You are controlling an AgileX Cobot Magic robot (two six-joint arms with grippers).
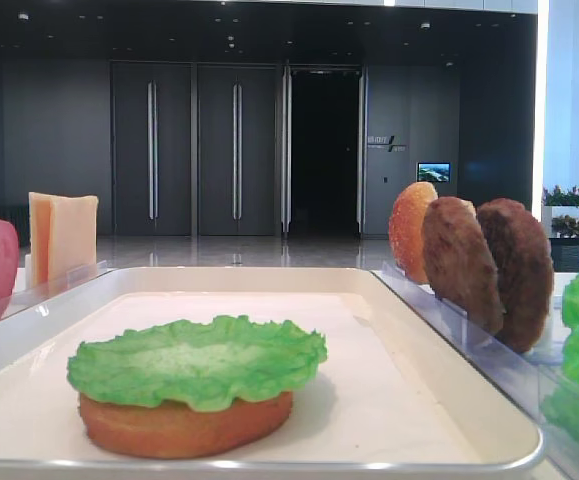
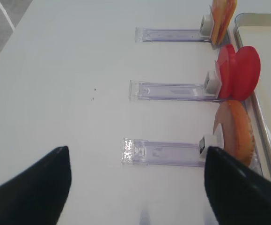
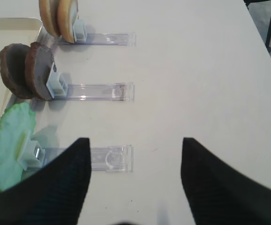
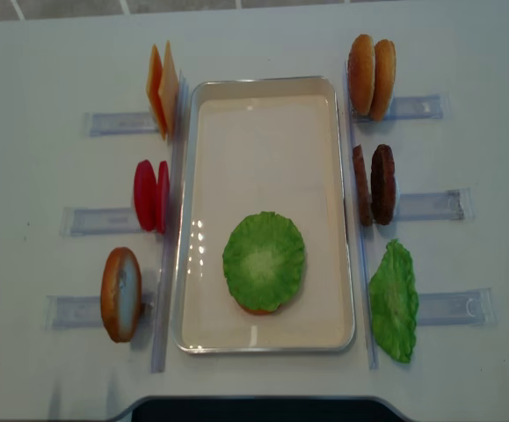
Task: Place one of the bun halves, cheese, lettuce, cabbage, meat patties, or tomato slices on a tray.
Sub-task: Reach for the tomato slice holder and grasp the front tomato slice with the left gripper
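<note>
Left claw [image 2: 135, 187] and right claw [image 3: 133, 180] both spread wide, empty, above the table [image 3: 210, 70].

Six clear plastic racks [image 4: 430, 207] in two columns on a white surface [image 4: 43, 61]; dark doors [image 1: 199, 150] behind.
</note>
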